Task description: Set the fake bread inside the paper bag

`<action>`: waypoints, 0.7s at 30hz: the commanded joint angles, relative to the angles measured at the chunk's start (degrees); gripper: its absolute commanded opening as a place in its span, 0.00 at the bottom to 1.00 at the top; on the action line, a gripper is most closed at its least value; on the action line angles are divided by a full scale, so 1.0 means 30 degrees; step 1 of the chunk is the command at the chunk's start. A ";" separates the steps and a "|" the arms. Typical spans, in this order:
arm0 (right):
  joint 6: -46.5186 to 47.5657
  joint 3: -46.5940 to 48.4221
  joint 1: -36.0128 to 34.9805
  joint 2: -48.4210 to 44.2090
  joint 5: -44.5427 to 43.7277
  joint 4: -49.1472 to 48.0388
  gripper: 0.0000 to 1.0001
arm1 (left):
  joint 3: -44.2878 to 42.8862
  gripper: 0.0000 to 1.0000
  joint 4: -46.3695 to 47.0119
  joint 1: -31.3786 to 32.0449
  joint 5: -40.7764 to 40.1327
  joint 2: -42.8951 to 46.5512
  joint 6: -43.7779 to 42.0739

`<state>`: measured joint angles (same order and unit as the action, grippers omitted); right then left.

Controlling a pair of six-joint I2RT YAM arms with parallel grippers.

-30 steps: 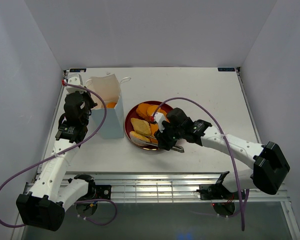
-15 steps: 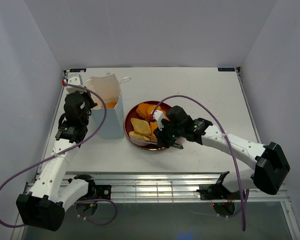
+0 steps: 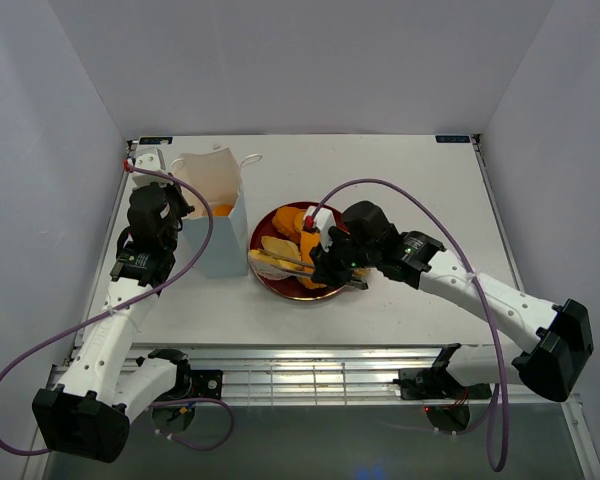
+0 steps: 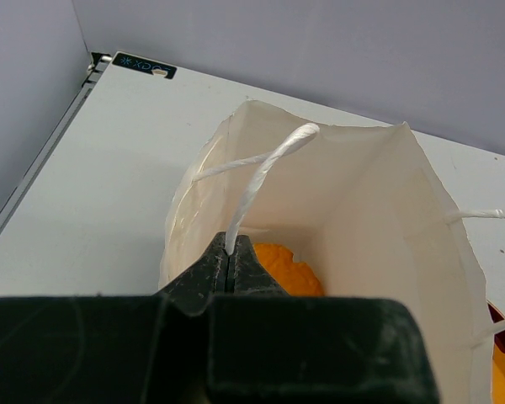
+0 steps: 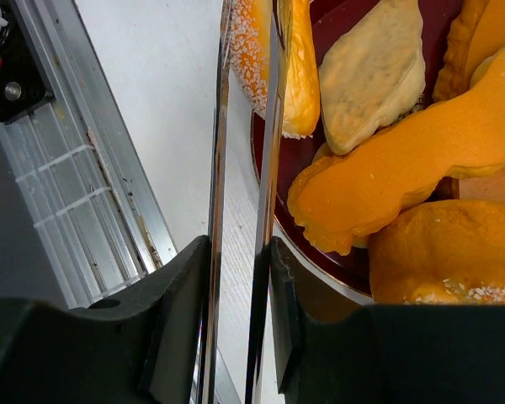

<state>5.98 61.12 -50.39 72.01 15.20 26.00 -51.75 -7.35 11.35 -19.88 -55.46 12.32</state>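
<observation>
The white paper bag (image 3: pixel 220 228) stands left of the dark red plate (image 3: pixel 283 291); one orange bread piece (image 4: pixel 290 271) lies inside it. My left gripper (image 4: pixel 228 255) is shut on the bag's near cord handle (image 4: pixel 261 172) and holds the mouth open. My right gripper (image 3: pixel 330 268) is shut on a pair of metal tongs (image 5: pixel 265 151). The tongs' tips pinch a sugar-coated long roll (image 5: pixel 301 67) at the plate's near left edge (image 3: pixel 268 264). Several more fake bread pieces (image 5: pixel 404 172) lie on the plate.
The grey walls close in on both sides. A slotted metal rail (image 3: pixel 310 372) runs along the table's near edge. The right arm's purple cable (image 3: pixel 410 205) arcs above the plate.
My right gripper has moved mostly up, and the tongs now reach left across the plate with the long roll between their tips. The left arm and bag have not moved.
</observation>
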 commanded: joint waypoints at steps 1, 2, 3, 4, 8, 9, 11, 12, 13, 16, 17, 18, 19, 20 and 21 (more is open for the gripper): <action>-0.0118 0.1421 -0.0108 -0.0944 0.0412 0.0005 0.11 | -0.0417 0.00 -0.0185 -0.0093 -0.0053 0.0440 -0.0033; -0.0147 0.1713 -0.0107 -0.1120 0.0469 0.0064 0.11 | -0.0388 0.00 -0.0156 -0.0093 -0.0053 0.0469 -0.0033; -0.0205 0.1890 -0.0136 -0.1470 0.0673 0.0093 0.11 | -0.0388 0.00 -0.0156 -0.0064 -0.0053 0.0470 -0.0004; -0.0235 0.2065 -0.0108 -0.1647 0.0820 0.0093 0.12 | -0.0388 0.00 -0.0127 -0.0064 -0.0111 0.0441 -0.0004; -0.0469 0.3032 -0.0107 -0.2234 0.1406 0.0093 0.13 | -0.0359 0.00 -0.0098 -0.0093 -0.0141 0.0470 0.0113; -0.0469 0.3469 -0.0107 -0.2351 0.1581 0.0151 0.13 | -0.0330 0.00 -0.0126 -0.0064 -0.0141 0.0470 0.0142; -0.0528 0.3969 -0.0107 -0.2381 0.1729 0.0152 0.12 | -0.0329 0.00 -0.0098 -0.0064 -0.0142 0.0469 0.0143; -0.0528 0.4522 -0.0107 -0.2323 0.1846 0.0152 0.13 | -0.0358 0.00 -0.0097 -0.0093 -0.0141 0.0412 0.0143; -0.0557 0.4876 -0.0107 -0.2236 0.1818 0.0297 0.13 | -0.0388 0.00 -0.0126 -0.0093 -0.0141 0.0411 0.0172; -0.0528 0.6283 -0.0136 -0.1884 0.1496 0.0416 0.13 | -0.0388 0.00 -0.0126 -0.0093 -0.0024 0.0440 0.0172; -0.0528 0.6634 -0.0108 -0.1796 0.1408 0.0358 0.13 | -0.0359 0.00 -0.0127 -0.0093 -0.0024 0.0440 0.0172; -0.0557 0.6956 -0.0107 -0.1680 0.1291 0.0241 0.14 | -0.0359 0.00 -0.0098 -0.0064 -0.0053 0.0440 0.0172; -0.0760 0.7482 -0.0107 -0.1591 0.1203 -0.0224 0.14 | -0.0359 0.00 -0.0126 -0.0093 -0.0053 0.0498 0.0201; -0.0849 0.7748 -0.0107 -0.1358 0.1115 -0.0432 0.14 | -0.0301 0.00 -0.0097 -0.0064 -0.0053 0.0586 0.0201; -0.0908 0.8012 -0.0107 -0.1211 0.0969 -0.0637 0.18 | -0.0300 0.00 -0.0039 -0.0064 -0.0024 0.0616 0.0201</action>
<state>4.34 80.86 -50.39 67.46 18.72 28.58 -51.75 -7.33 11.35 -19.92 -55.35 12.56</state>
